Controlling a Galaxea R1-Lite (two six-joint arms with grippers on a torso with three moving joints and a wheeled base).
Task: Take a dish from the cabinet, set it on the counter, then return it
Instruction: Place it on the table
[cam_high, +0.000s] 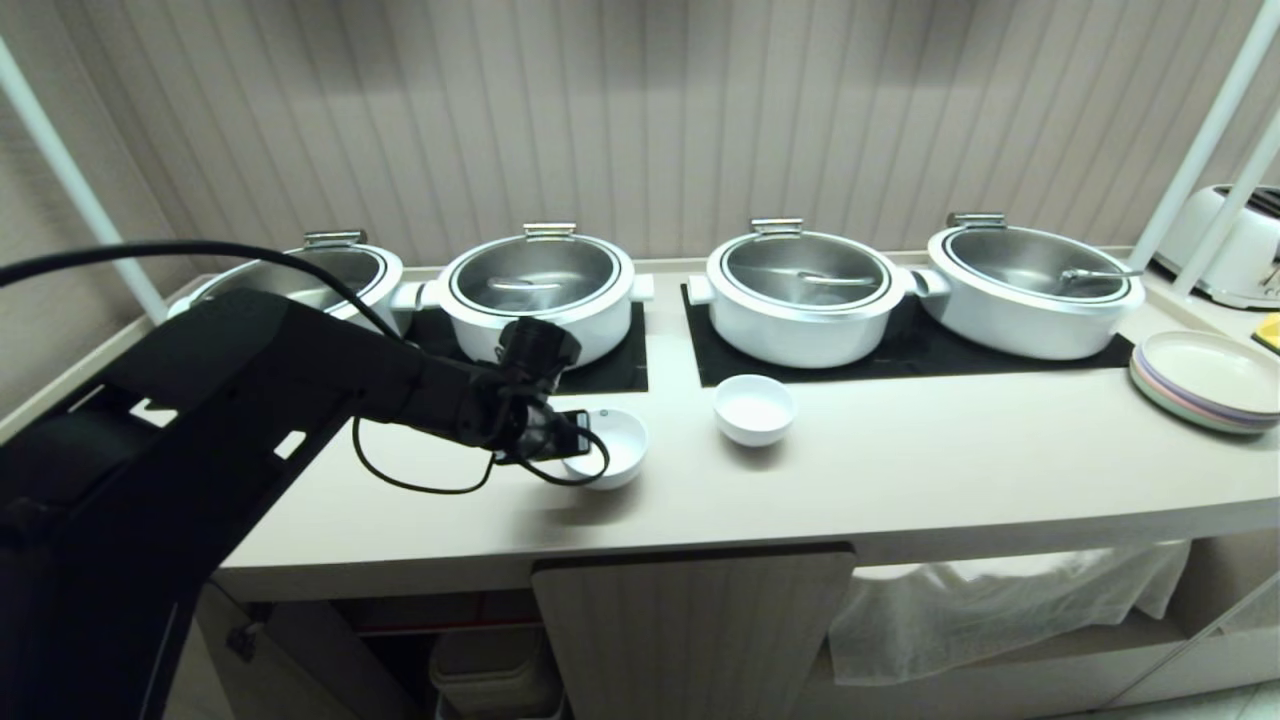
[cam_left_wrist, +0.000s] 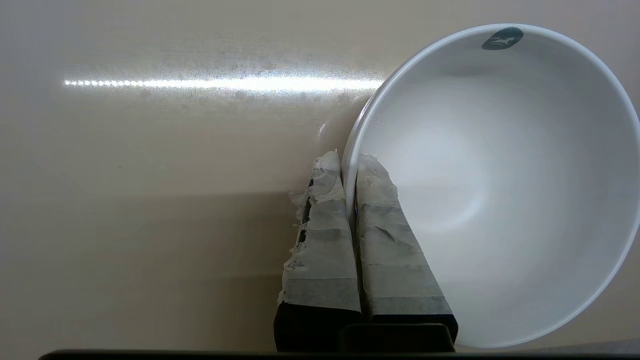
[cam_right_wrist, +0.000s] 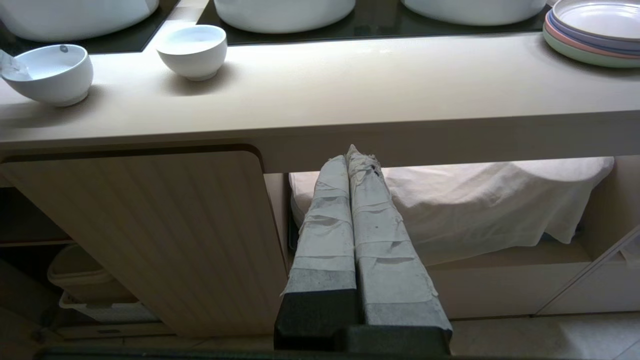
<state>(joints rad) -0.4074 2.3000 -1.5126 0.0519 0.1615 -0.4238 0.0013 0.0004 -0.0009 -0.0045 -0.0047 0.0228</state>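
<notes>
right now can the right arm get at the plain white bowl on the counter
Probably not without lifting first: the right end effector sits shut below the counter edge, facing the cabinet, while the plain bowl stands on top.

Left arm: reaches forward over the bench, wrist angled down; left gripper (cam_high: 578, 437), taped fingers (cam_left_wrist: 320, 235) pinched on the dish (cam_high: 612, 447) rim. Right gripper (cam_right_wrist: 352, 165): held low, taped fingers pressed together, empty.
</notes>
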